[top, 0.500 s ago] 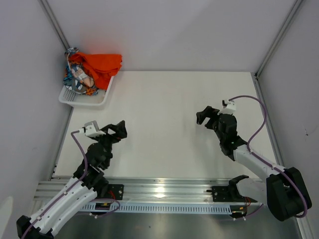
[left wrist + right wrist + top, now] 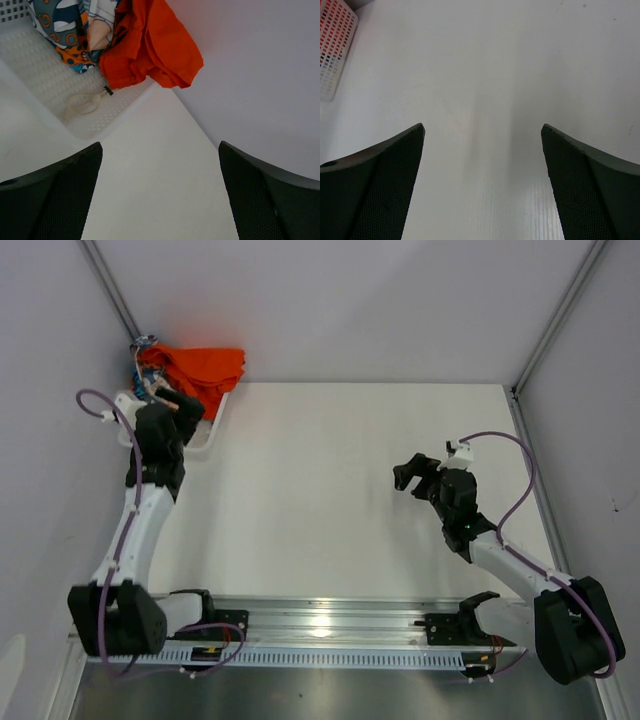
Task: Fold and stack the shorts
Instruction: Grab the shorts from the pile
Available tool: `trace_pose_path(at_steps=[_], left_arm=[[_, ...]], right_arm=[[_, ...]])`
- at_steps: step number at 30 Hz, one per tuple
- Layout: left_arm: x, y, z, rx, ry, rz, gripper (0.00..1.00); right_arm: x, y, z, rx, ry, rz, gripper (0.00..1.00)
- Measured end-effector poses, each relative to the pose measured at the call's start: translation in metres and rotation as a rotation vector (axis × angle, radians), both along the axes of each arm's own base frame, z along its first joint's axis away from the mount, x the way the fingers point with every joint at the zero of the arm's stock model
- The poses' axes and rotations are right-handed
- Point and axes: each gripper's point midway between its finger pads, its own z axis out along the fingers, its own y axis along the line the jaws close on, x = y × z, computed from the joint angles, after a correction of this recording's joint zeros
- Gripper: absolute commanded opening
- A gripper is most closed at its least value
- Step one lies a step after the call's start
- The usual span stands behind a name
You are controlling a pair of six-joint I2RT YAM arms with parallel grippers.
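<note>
Orange shorts [image 2: 155, 45] are bunched in the white mesh basket [image 2: 45, 70], with one flap hanging over the basket's rim on the wall side. Printed shorts [image 2: 60, 25], in a navy/teal/orange/white pattern, are wadded in the same basket. They touch the orange pair, on the side away from the hanging flap. Both pairs are unfolded and neither is out of the basket yet. A cream drawstring [image 2: 85, 104] loop with a dark tip lies on the basket's mesh floor, just beside the orange fabric.

Left gripper [image 2: 159, 150]: at the basket's near rim, above the tabletop [image 2: 330, 490] just outside it. Jaws are spread wide with nothing between them, and there is no contact with fabric or basket. In the top view the arm covers most of the basket, leaving only part of the rim and the cloth showing.

Right gripper [image 2: 482, 130]: well apart from the basket, over bare tabletop. Jaws are spread wide and hold nothing. Its wrist view catches only one basket corner at the frame edge, with orange showing through the mesh.
</note>
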Motion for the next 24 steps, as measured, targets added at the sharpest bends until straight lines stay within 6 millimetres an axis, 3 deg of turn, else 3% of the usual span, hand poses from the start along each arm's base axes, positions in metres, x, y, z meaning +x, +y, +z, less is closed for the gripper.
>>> trace_pose_path(at_steps=[5, 13, 18, 24], left_arm=[[0.064, 0.015, 0.001, -0.119, 0.038, -0.009, 0.99], [0.160, 0.012, -0.037, -0.280, 0.161, -0.025, 0.90], [0.180, 0.021, -0.060, -0.290, 0.217, 0.022, 0.90], [0.177, 0.039, -0.067, -0.223, 0.256, 0.104, 0.88]], right_arm=[[-0.001, 0.001, 0.000, 0.004, 0.000, 0.011, 0.99], [-0.002, 0.000, 0.008, 0.011, -0.019, 0.008, 1.00], [-0.001, -0.002, 0.008, 0.011, -0.019, 0.005, 1.00], [-0.001, -0.002, 0.001, 0.004, 0.000, 0.003, 1.00]])
